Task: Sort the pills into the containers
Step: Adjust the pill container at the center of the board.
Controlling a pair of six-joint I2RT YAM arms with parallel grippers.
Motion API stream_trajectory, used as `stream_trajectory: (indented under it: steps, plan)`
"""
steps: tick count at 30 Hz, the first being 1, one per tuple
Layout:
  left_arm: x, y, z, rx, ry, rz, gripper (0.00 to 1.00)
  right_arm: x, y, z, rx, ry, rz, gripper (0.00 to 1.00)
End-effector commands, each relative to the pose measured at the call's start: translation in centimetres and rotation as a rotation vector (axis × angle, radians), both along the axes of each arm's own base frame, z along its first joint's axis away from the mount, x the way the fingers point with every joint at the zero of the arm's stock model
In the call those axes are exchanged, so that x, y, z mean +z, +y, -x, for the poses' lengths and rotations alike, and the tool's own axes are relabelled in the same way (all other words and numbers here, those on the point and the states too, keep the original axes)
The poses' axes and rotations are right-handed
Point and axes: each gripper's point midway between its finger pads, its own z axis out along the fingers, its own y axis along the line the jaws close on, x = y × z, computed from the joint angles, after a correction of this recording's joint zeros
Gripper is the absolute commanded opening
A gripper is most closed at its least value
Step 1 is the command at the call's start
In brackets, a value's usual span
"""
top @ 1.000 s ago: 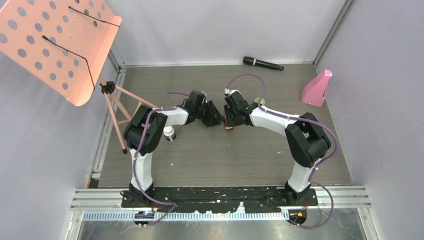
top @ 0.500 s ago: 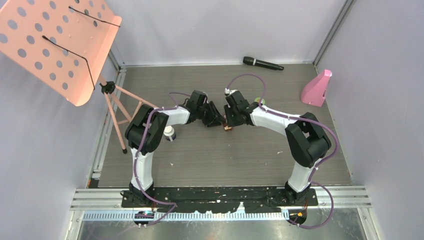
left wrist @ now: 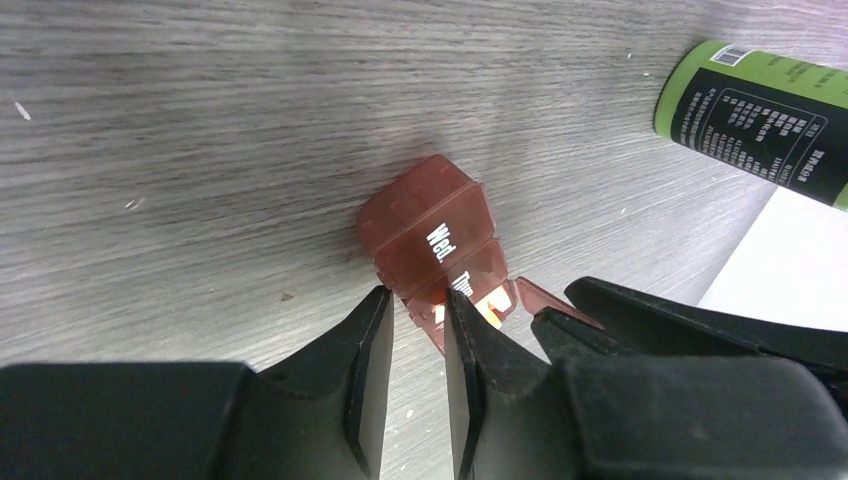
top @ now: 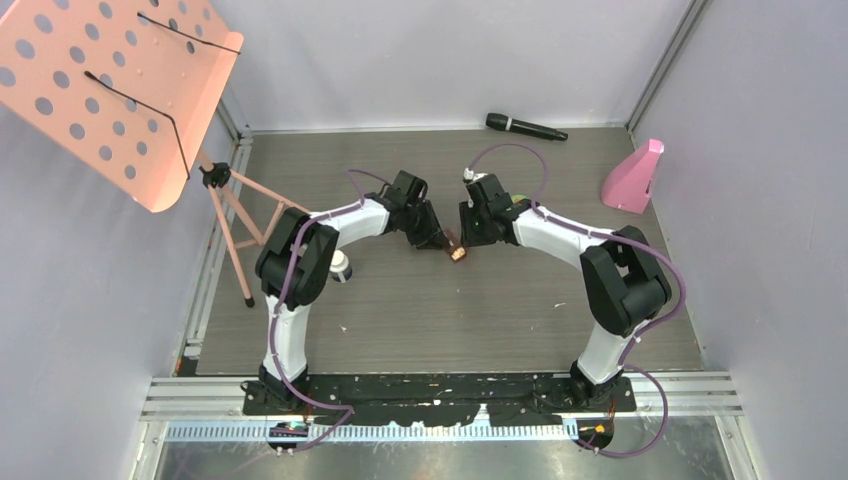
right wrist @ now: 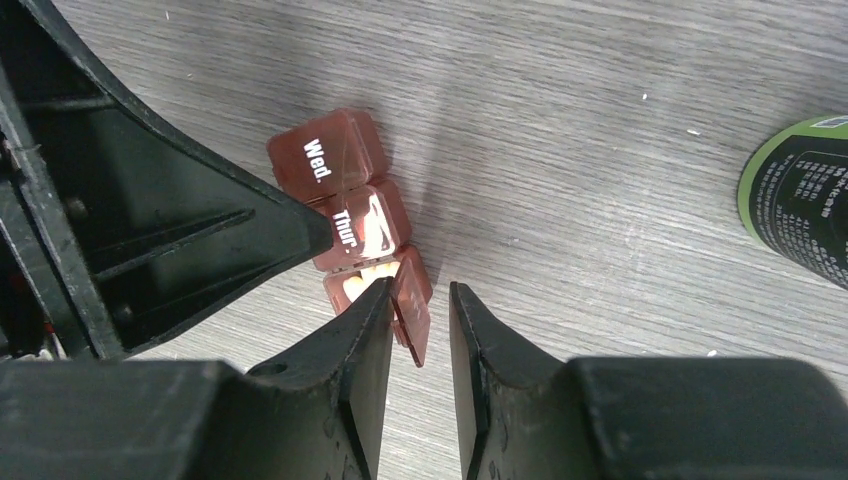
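Observation:
A small brown case [left wrist: 430, 225] with lids marked "Wed." and "Thur." lies on the table between both grippers [top: 458, 252]. My left gripper [left wrist: 417, 303] is shut on its near edge, one finger on the side wall and one over "Thur.". The end compartment [right wrist: 358, 287] is open, and pale pills show in it. Its raised lid [right wrist: 412, 318] stands between the fingers of my right gripper [right wrist: 417, 292], which is open; the lid leans on the left finger. A green-labelled bottle [right wrist: 800, 215] stands to the right. A white bottle with a dark band [top: 340, 264] sits by the left arm.
A black microphone [top: 525, 127] lies at the back wall. A pink wedge-shaped object [top: 632, 177] stands at the back right. An orange perforated music stand [top: 110, 90] overhangs the left side, and its tripod legs [top: 240, 225] reach onto the table.
Both wrists shifted slightly right and away from the bases. My left jaws narrowed onto the case. The case stayed in about the same place.

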Motion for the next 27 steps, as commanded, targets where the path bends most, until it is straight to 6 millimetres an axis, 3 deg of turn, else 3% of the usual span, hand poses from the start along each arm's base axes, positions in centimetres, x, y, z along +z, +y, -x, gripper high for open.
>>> stream_trajectory:
  steps: [1,13,19,27]
  plan:
    - [-1.6,1.4,1.0,-0.010,0.063,-0.107,0.26,1.8,0.5,-0.6,0.000,-0.027,-0.072,0.35]
    - [-1.3,0.7,0.7,-0.011,0.065,-0.076,0.32,-0.4,-0.6,-0.9,0.092,0.036,-0.039,0.39]
    - [-0.2,-0.8,-0.4,-0.012,0.022,0.009,0.40,-0.6,-0.4,-0.6,0.120,0.049,-0.073,0.40]
    - [-0.5,-1.0,-0.2,0.000,0.036,0.030,0.40,0.1,0.7,0.0,0.136,0.065,-0.157,0.48]
